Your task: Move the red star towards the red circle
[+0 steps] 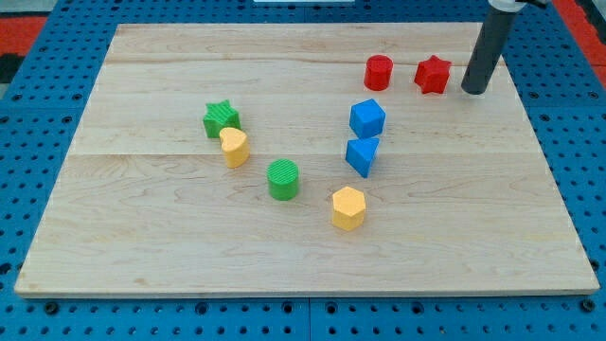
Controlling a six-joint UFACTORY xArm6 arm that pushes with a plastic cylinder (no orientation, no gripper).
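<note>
The red star (433, 75) lies near the view's top right on the wooden board (142, 237). The red circle (379, 72) stands just to its left, a small gap between them. My tip (473, 90) rests on the board just to the right of the red star, close to it but apart from it. The dark rod rises from the tip to the view's top edge.
A blue cube (367, 118) and a blue triangle (362, 155) lie below the red circle. A yellow hexagon (348, 207), a green circle (282, 179), a yellow heart (235, 147) and a green star (221, 118) lie further left.
</note>
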